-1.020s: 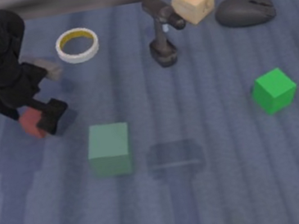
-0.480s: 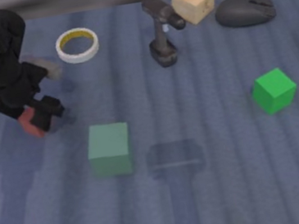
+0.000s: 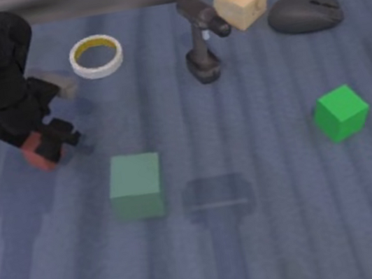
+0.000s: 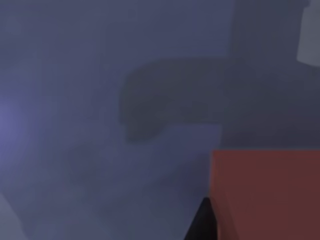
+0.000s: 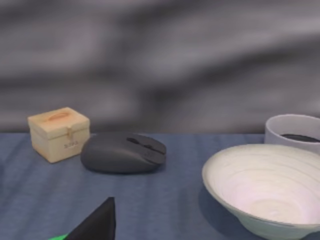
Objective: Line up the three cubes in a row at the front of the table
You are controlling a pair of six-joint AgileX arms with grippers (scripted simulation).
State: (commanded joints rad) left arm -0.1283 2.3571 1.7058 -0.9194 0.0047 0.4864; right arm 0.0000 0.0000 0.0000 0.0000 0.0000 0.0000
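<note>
The small red cube lies at the table's left side, and my left gripper is shut on it. In the left wrist view the red cube fills the corner, with a black fingertip pressed against its side. The pale teal-green cube rests just right of it, nearer the front. Far to the right sits the bright green cube. My right arm is outside the top view. Its wrist view shows one dark fingertip, well off centre with nothing against it, beside a sliver of the green cube.
Along the back stand a white-and-yellow tape roll, a dark upright tool, a tan wooden cube and a dark mouse. A white bowl and a pale cup stand at the far right.
The left gripper's fingers have closed in on the red cube and the hand has shifted slightly. The other cubes have not moved.
</note>
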